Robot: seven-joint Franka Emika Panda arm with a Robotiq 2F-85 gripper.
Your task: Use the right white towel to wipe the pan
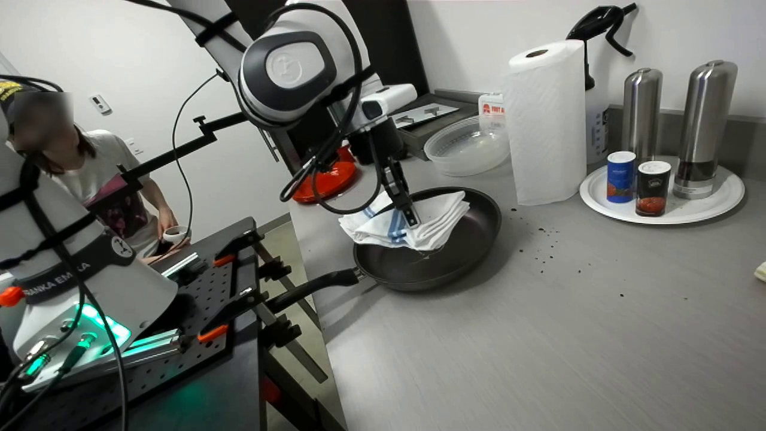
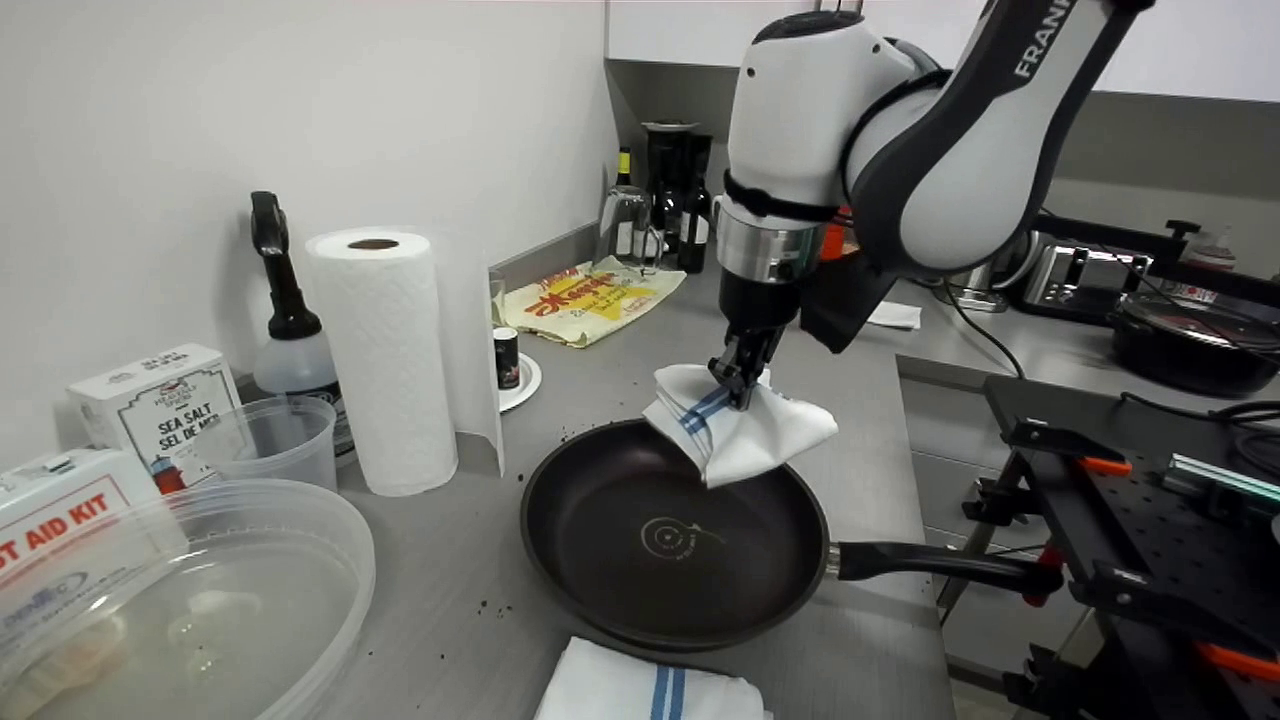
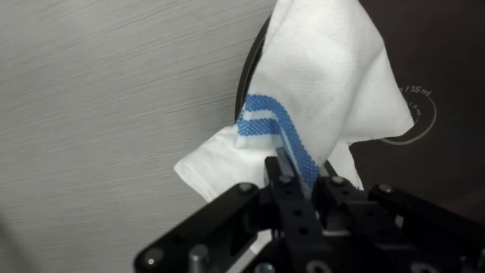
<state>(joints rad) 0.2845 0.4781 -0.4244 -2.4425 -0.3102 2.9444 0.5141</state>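
Observation:
The right white towel, rumpled with blue stripes, shows in both exterior views (image 1: 443, 216) (image 2: 772, 440) and in the wrist view (image 3: 322, 64). My gripper (image 1: 413, 219) (image 2: 740, 392) (image 3: 305, 167) points down and is shut on a fold of it near the blue stripe. The towel's loose ends spread out below and around the fingers. It hangs over the rim of the black pan (image 1: 413, 276) (image 2: 640, 590) (image 3: 435, 49), covering part of the inside on the handle side. I cannot tell whether the cloth touches the pan's bottom.
A second folded white towel (image 2: 610, 690) lies beside the pan. The pan's handle (image 2: 940, 566) sticks out past the counter edge. A paper towel roll (image 1: 546, 126) (image 2: 385, 370), a clear plastic container (image 2: 340, 600) and a white plate (image 1: 598, 206) with shakers stand along the wall side. Dark crumbs are scattered near the pan.

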